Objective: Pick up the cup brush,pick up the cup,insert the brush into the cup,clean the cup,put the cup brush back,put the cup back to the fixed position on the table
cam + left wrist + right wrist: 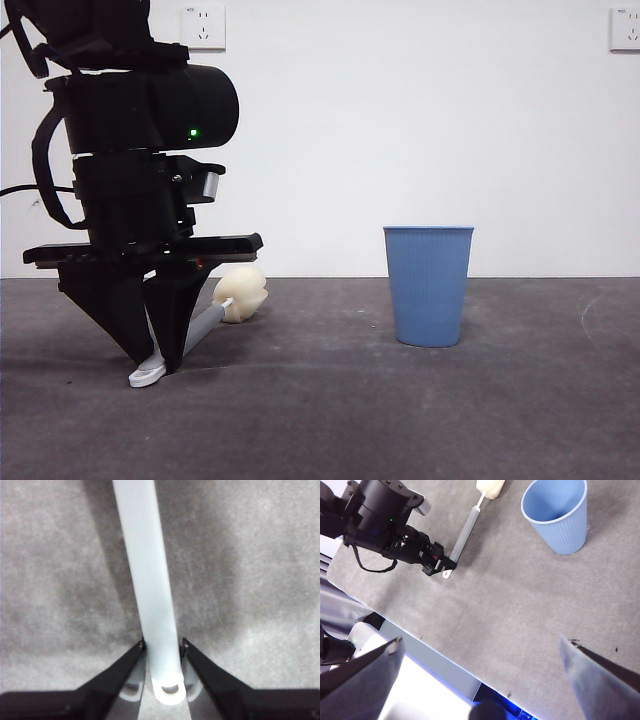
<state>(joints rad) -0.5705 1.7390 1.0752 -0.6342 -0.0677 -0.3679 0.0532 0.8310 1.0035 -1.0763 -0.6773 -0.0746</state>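
The left tool (pixel 162 647) is clenched on the looped end of the long grey-handled, cream-sponge cup brush (pixel 205 325) lying on the dark grey desk (pixel 400 420), the ribbed blue plastic cup (pixel 428 285) untouched nearby, right tool (pixel 480 655) spread wide above; every later step remains.

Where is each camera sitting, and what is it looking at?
Front view: low at table height, looking across the table at the cup and the left gripper on the cup brush.
Left wrist view: on the left arm, looking down its jaws at the brush handle.
Right wrist view: high on the right arm, wide-open right gripper at the bottom.
Shared: front and right wrist views both show cup, brush and left gripper.
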